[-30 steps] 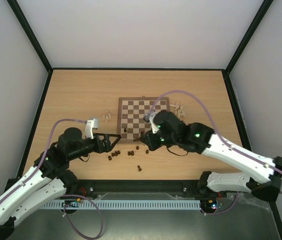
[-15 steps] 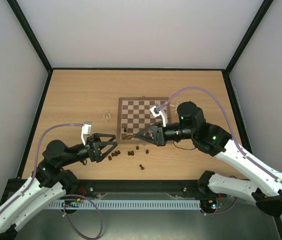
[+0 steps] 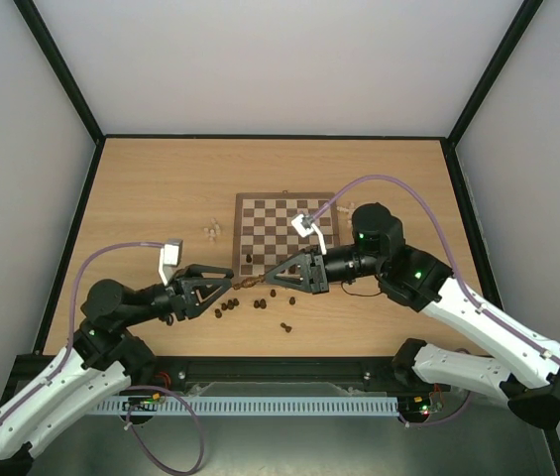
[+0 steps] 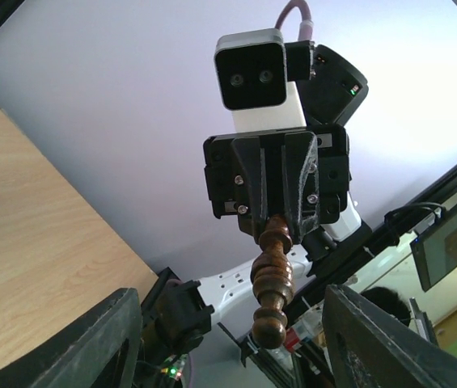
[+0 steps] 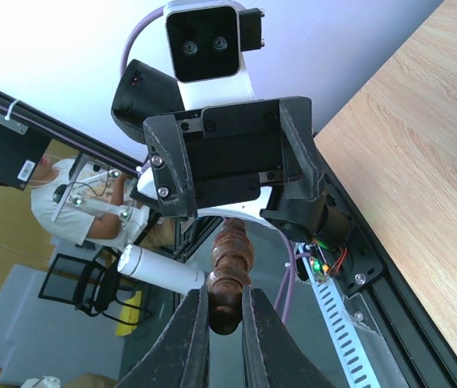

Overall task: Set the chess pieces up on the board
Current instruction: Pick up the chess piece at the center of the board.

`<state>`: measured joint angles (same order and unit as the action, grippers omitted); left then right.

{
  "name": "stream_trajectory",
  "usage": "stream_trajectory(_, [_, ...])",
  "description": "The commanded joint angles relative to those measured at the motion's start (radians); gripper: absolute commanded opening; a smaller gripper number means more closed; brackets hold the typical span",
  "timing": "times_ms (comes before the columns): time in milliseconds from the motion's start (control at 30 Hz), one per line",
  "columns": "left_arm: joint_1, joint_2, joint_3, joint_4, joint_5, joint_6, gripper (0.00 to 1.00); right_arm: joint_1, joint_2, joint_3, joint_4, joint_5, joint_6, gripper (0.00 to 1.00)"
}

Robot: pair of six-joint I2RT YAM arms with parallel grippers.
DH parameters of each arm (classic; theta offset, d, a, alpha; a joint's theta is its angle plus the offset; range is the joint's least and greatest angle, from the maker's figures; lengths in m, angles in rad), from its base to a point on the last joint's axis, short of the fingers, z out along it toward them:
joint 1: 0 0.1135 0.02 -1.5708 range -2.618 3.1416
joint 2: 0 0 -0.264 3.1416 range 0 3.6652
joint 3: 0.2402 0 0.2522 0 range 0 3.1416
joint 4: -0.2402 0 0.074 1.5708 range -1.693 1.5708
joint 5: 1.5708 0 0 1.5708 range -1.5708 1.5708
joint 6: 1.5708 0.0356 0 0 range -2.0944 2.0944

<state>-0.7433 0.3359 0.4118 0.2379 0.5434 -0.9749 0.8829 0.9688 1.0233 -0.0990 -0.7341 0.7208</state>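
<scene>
I see both arms meeting tip to tip above the desk (image 3: 161, 188), just in front of the near edge of the board (image 3: 275, 213). My right hand (image 3: 272, 281) is clamped on one dark chess piece (image 4: 272, 283) by its base; in the right wrist view the two right fingers (image 5: 192, 339) are pressed against its foot and the piece sticks out toward the other arm. My left hand (image 3: 225, 281) is open around that same piece. In the left wrist view its fingers (image 4: 90, 347) stand wide on either side, with clear gaps and no contact that I can see. The piece hangs in the air between the two hands, lying roughly level in the top view, not on the board. On the desk, a loose scatter of dark pieces (image 3: 230, 309) lies just near of the board's front edge, and a small cluster of pale pieces (image 3: 212, 231) sits just off its left edge. One dark piece (image 3: 249, 261) seems to stand near the board's front-left corner, but it is too small to tell which square.
</scene>
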Motion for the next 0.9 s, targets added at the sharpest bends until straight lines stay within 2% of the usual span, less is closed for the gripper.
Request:
stream_trajectory(0, [-0.008, 0.015, -0.003, 0.068, 0.033, -0.010, 0.62, -0.004, 0.003, -0.009, 0.041, -0.031, 0.009, 0.02])
stream_trajectory(600, [-0.028, 0.018, -0.013, 0.049, 0.032, -0.011, 0.45, -0.023, 0.056, -0.006, 0.055, -0.003, -0.003, 0.01])
stream_trajectory(867, [-0.031, 0.020, -0.014, 0.035, 0.024, -0.008, 0.44, -0.030, 0.063, -0.003, 0.063, -0.011, -0.002, 0.01])
